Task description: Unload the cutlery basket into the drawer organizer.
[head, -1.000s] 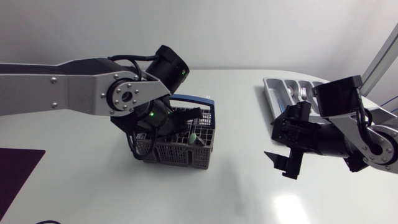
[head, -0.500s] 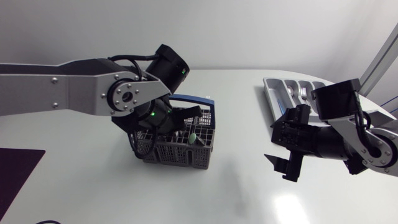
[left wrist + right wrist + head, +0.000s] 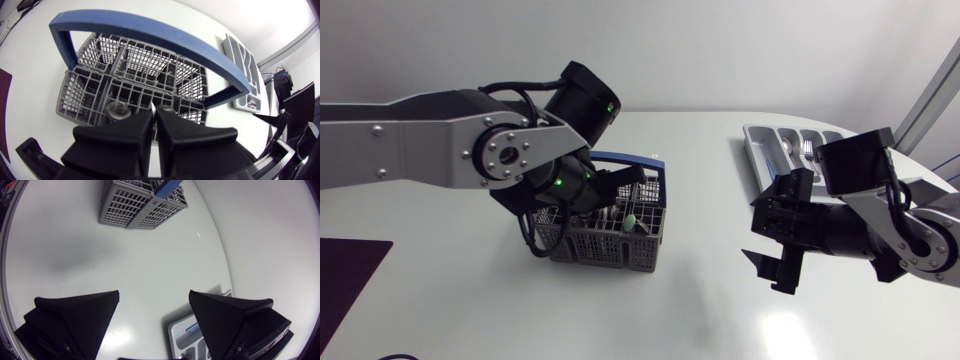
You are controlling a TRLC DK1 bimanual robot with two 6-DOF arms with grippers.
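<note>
The grey wire cutlery basket with a blue handle stands at mid-table. My left gripper reaches down into it under the handle. In the left wrist view its fingers are pressed together over a front compartment of the basket, and I see a thin white utensil between them. A round metal cutlery end lies just beside them. A pale green piece shows in the basket. The grey drawer organizer sits at the far right, holding some cutlery. My right gripper hangs open over bare table between the two.
A dark maroon mat lies at the table's left front corner. In the right wrist view the basket is far ahead of the open gripper, and a corner of the organizer lies close under it.
The left gripper's fingers have closed inside the basket, and that arm has risen slightly. The right gripper has drifted a little toward the basket, still open.
</note>
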